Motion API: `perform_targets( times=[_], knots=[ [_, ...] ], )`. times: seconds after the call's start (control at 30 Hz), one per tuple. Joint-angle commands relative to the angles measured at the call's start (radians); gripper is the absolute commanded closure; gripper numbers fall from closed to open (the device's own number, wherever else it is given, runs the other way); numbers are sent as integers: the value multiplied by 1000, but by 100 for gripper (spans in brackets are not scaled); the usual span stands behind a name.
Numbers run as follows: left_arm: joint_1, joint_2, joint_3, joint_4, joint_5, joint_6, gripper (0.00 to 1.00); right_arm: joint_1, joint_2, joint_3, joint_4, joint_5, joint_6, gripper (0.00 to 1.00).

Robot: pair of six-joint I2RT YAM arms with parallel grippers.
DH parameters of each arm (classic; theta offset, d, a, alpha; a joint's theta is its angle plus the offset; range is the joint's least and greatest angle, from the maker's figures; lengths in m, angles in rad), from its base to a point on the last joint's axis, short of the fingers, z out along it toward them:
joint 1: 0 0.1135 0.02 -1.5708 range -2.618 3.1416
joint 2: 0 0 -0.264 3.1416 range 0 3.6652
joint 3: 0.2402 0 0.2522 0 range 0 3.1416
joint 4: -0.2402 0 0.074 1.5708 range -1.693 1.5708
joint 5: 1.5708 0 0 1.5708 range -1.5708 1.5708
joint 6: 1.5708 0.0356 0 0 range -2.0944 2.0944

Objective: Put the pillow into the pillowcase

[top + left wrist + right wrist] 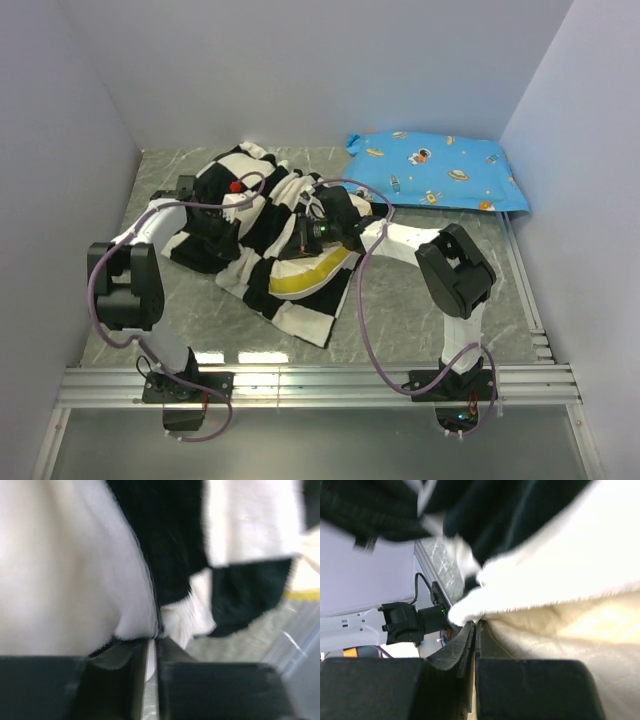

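Observation:
The black and white checkerboard pillowcase (262,205) lies bunched in the middle of the table. The cream pillow (308,270) pokes out of its near opening, showing its yellow piping. My left gripper (222,236) is at the case's left side, shut on a fold of its fabric (135,580); the closed gripper (156,642) shows in the left wrist view. My right gripper (305,233) is at the case's right side above the pillow. It (475,626) is shut on a white edge of the case (485,600), with the cream pillow (580,630) right beside it.
A blue cartoon-print pillow (437,170) lies at the back right against the wall. White walls close the table on the left, back and right. An aluminium rail (320,385) runs along the near edge by the arm bases.

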Motion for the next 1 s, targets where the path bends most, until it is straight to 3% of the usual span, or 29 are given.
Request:
perform_targets(
  times=[0.0, 0.1, 0.13, 0.2, 0.3, 0.33, 0.37, 0.5, 0.67, 0.87, 0.9, 0.97],
  knots=[
    [2, 65, 29, 134, -43, -62, 80, 8, -15, -9, 72, 29, -3, 100],
    [-6, 46, 92, -30, 138, 52, 58, 3, -26, -20, 48, 21, -26, 100],
    [2, 12, 77, -35, 169, 53, 55, -6, -33, -26, 39, 20, -34, 100],
    [23, -96, 50, 7, 125, 4, 46, -21, -55, -39, 28, 9, -54, 100],
    [147, -136, 54, -26, -38, 40, 44, -43, -64, -28, -19, -14, -83, 100],
    [219, -128, 62, -46, -76, 71, 44, -46, -66, -25, -41, -22, -88, 100],
    [247, -117, 65, -60, -175, 99, 45, -45, -64, -20, -47, -28, -88, 100],
    [353, -80, 27, -11, -326, 183, 44, -43, -59, -19, -49, -55, -86, 100],
    [358, 15, 19, 106, -322, 122, 43, -43, -40, -23, -21, -80, -72, 100],
    [212, 41, -49, 207, -244, 30, 49, -17, -20, -14, 9, -111, -54, 100],
    [174, 38, -81, 207, -242, 22, 60, -14, -17, -11, 16, -120, -40, 100],
    [53, 29, -101, 195, -207, 6, 74, -2, -7, 4, 39, -134, -23, 100]
  ],
)
